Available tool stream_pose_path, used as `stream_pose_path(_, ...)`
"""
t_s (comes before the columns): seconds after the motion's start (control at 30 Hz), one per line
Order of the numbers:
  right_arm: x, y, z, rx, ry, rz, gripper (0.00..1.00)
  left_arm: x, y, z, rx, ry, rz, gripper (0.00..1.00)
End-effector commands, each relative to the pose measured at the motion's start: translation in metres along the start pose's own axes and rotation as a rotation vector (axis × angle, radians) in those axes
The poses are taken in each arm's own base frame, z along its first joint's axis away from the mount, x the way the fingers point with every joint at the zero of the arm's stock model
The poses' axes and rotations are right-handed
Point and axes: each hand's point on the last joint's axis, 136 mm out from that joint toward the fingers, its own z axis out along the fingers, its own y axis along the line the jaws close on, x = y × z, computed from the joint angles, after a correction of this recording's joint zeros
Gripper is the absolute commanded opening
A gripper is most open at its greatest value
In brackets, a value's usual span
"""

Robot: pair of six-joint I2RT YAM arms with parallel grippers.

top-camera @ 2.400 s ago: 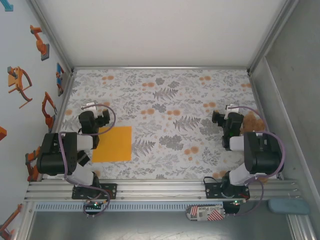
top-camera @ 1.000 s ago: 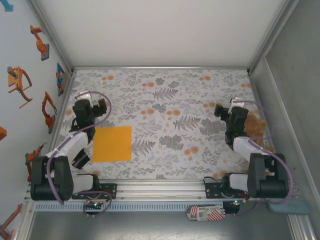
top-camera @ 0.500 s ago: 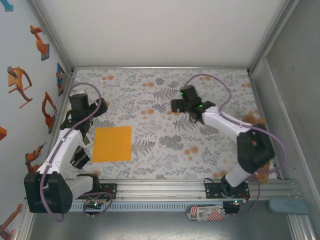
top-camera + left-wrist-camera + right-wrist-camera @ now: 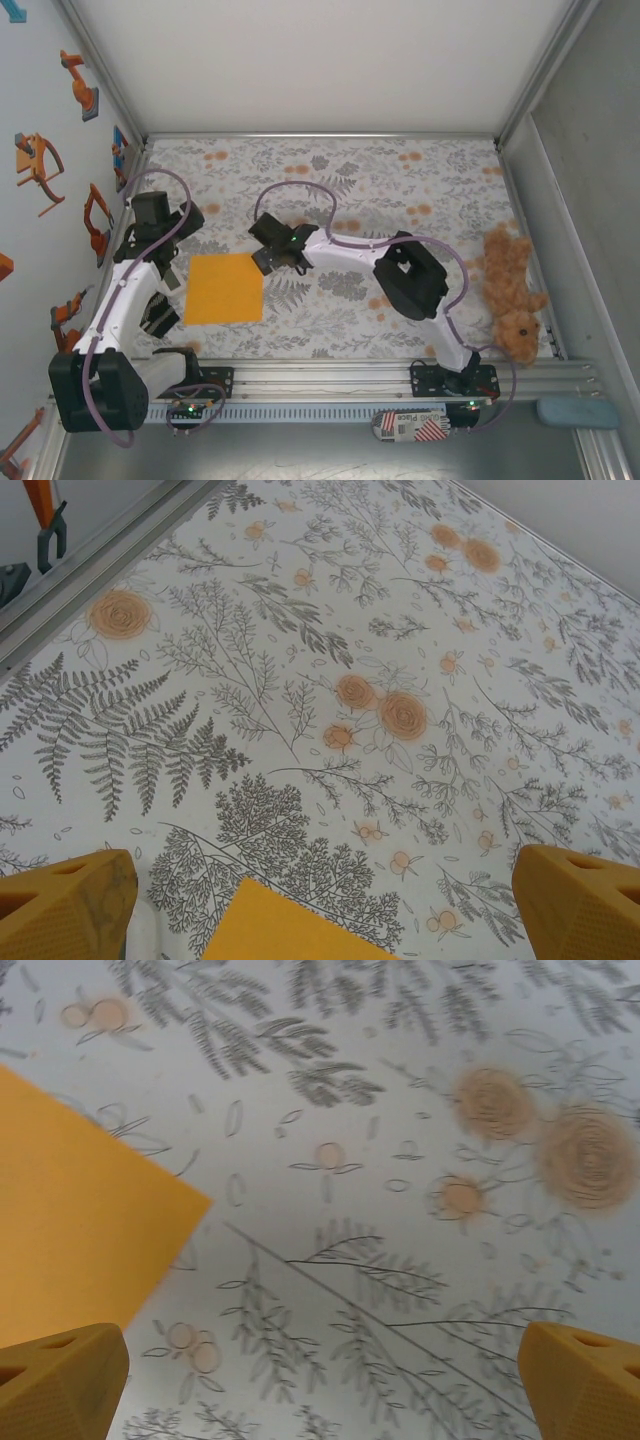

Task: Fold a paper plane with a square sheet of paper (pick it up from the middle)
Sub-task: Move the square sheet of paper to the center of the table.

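The square sheet of paper (image 4: 224, 288) lies flat and uncreased on the floral cloth, in front of the left arm. My left gripper (image 4: 178, 222) hovers just beyond the sheet's far left corner, jaws wide open and empty. The left wrist view has that corner of the sheet (image 4: 290, 930) at its bottom edge between the yellow fingers (image 4: 65, 905). My right gripper (image 4: 264, 258) reaches across the table to the sheet's far right corner, open and empty. In the right wrist view the sheet (image 4: 70, 1220) lies to the left, its corner pointing between the fingers (image 4: 585, 1375).
A brown plush teddy (image 4: 510, 290) lies at the right edge of the floral cloth (image 4: 400, 180). Aluminium rails frame the table, and the right arm's purple cable loops over the middle.
The right arm has swung from the right side across the table to the sheet's far right corner, uncovering the teddy. The left arm has risen. The sheet has not moved.
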Motion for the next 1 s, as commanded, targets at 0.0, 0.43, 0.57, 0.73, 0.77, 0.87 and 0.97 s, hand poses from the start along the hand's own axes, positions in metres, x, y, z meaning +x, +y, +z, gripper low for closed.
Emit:
stream_pose_path(0.0,-0.009,0.013,-0.002,-0.022,0.01,-0.048,0.98,-0.001,0.004,0.0,-0.014,0.003,-0.035,0.96)
stream_pose_path(0.43,0.009,0.03,0.02,-0.017,0.084,-0.205,0.98,-0.004,0.009,-0.002,-0.023,-0.009,-0.065,0.96)
stream_pose_path(0.57,0.026,-0.002,0.023,0.05,0.13,-0.316,0.98,-0.007,0.01,-0.006,-0.02,-0.033,-0.072,0.96)
stream_pose_path(0.73,0.051,-0.057,0.028,0.105,0.218,-0.355,0.98,-0.006,0.01,-0.007,-0.019,-0.024,-0.077,0.96)
stream_pose_path(0.77,0.053,-0.071,0.028,0.123,0.229,-0.347,0.98,-0.005,0.009,-0.006,-0.018,-0.02,-0.079,0.96)
stream_pose_path(0.87,0.056,-0.111,0.03,0.168,0.257,-0.313,0.97,-0.003,0.006,-0.005,-0.005,-0.003,-0.08,0.96)
stream_pose_path(0.97,0.054,-0.147,0.029,0.202,0.259,-0.27,0.96,0.001,0.003,-0.002,0.009,0.024,-0.079,0.96)
